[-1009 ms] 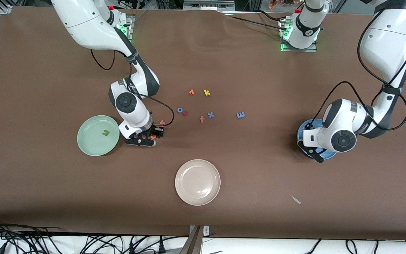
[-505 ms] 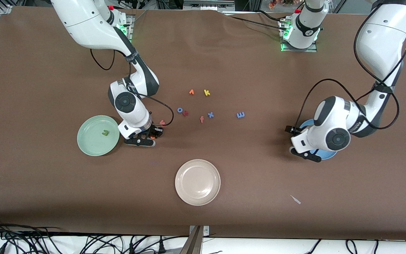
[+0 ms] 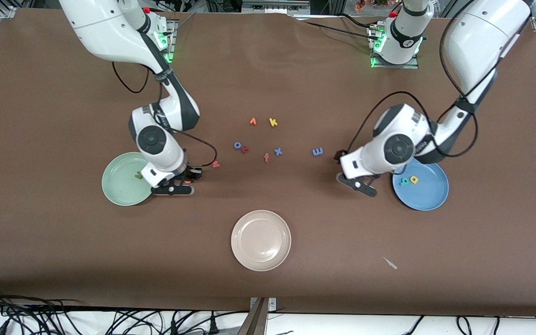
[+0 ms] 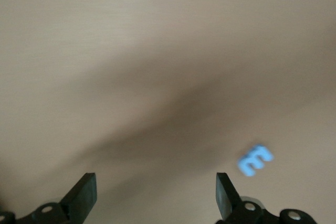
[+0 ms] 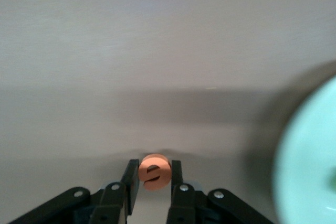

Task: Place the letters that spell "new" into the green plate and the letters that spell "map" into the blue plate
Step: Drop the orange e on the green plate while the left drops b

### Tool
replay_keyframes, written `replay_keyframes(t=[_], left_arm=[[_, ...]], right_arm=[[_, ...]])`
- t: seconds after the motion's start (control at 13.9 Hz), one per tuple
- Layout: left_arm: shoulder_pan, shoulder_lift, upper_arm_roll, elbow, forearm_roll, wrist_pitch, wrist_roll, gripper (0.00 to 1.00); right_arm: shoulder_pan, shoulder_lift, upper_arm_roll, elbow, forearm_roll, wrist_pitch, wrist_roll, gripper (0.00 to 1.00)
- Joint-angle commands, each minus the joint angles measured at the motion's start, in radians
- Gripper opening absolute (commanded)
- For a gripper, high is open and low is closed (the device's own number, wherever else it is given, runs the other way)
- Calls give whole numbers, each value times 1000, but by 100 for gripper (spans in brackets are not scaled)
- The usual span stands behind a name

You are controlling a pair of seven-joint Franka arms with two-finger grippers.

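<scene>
My right gripper [image 3: 185,181] is shut on the orange e [image 5: 154,171] and hangs over the table just beside the green plate [image 3: 121,190]. That plate's rim [image 5: 310,166] shows in the right wrist view. A green n [image 3: 138,175] lies in the plate. The pink-red w [image 3: 215,164] rests on the table near the right gripper. My left gripper [image 3: 348,170] is open and holds nothing, between the blue m [image 3: 317,151] and the blue plate [image 3: 428,197]. The m [image 4: 254,160] shows just past my left gripper [image 4: 155,184]. A teal p [image 3: 404,181] and a yellow a [image 3: 414,179] lie in the blue plate.
Mid-table lie an orange letter [image 3: 252,121], a yellow k [image 3: 273,122], a blue o [image 3: 237,145], a dark red letter [image 3: 244,149], a salmon f [image 3: 266,157] and a blue x [image 3: 278,151]. A beige plate [image 3: 261,240] sits nearer the camera. A white scrap [image 3: 390,263] lies toward the left arm's end.
The right gripper shut on the e and carried it toward the green plate. The left gripper opened and moved off the blue plate toward the m, uncovering the p and a.
</scene>
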Motion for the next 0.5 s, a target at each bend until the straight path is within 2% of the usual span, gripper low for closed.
replay_keyframes(t=[0.0, 0.14, 0.36, 0.43], left_arm=[[-20, -61, -35, -66, 51, 42, -4, 100], [-66, -63, -38, -110, 124, 91, -58, 100], [-122, -49, -39, -194, 414, 154, -319, 100], [-126, -29, -44, -194, 451, 160, -355, 100]], right_arm=[[-3, -104, -71, -17, 0, -148, -147, 17], [-3, -130, -138, -23, 0, -195, -269, 17], [-3, -130, -221, -49, 0, -169, -405, 17], [-4, -129, -242, -78, 6, -120, -426, 17]])
